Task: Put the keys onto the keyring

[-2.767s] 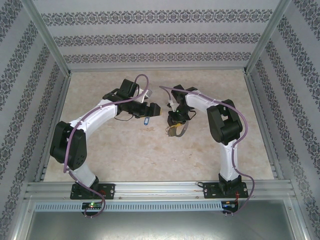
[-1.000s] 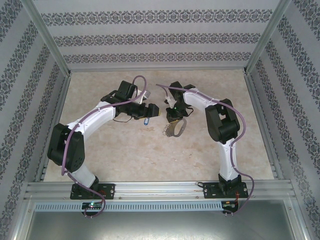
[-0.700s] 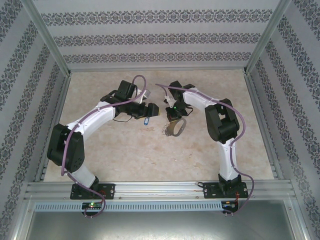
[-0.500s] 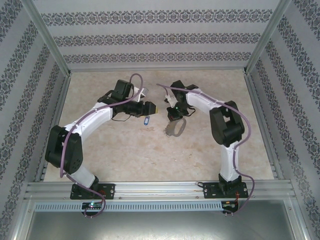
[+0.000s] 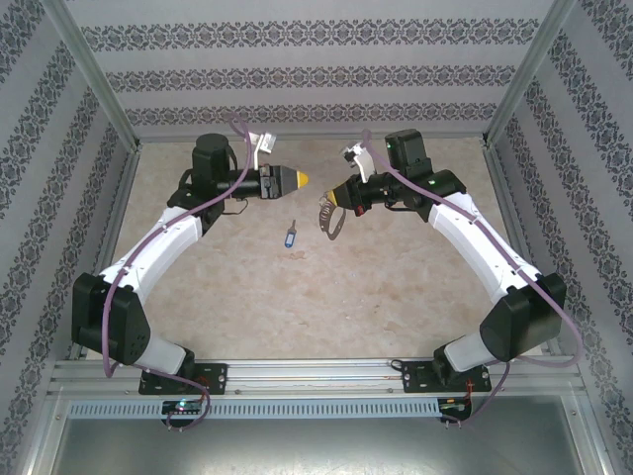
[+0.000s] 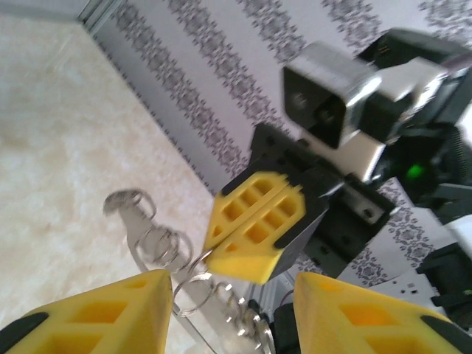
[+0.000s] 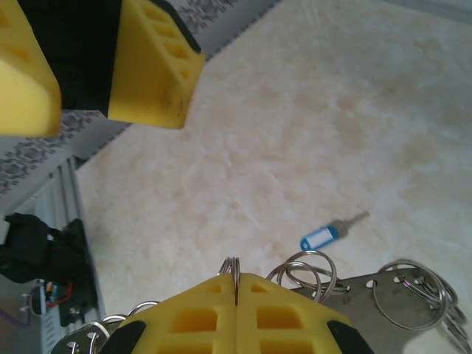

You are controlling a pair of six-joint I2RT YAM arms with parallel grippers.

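Pinching the keyring (image 5: 326, 217) in tightly closed jaws, the right tool (image 5: 339, 197) holds it off the tabletop (image 5: 396, 297). The blue-headed key (image 5: 290, 235) lies loose on it, just below. The left tool (image 5: 296, 179) hangs partly open, empty.

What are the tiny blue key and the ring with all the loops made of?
The key: its blue head looks like smooth plastic with a pale label window, and its short shaft looks like shiny silvery metal.
The keyring: it looks like grey metal, a flat strip with punched holes and thin wire loops that glint in the light. The pictures don't tell which metal.
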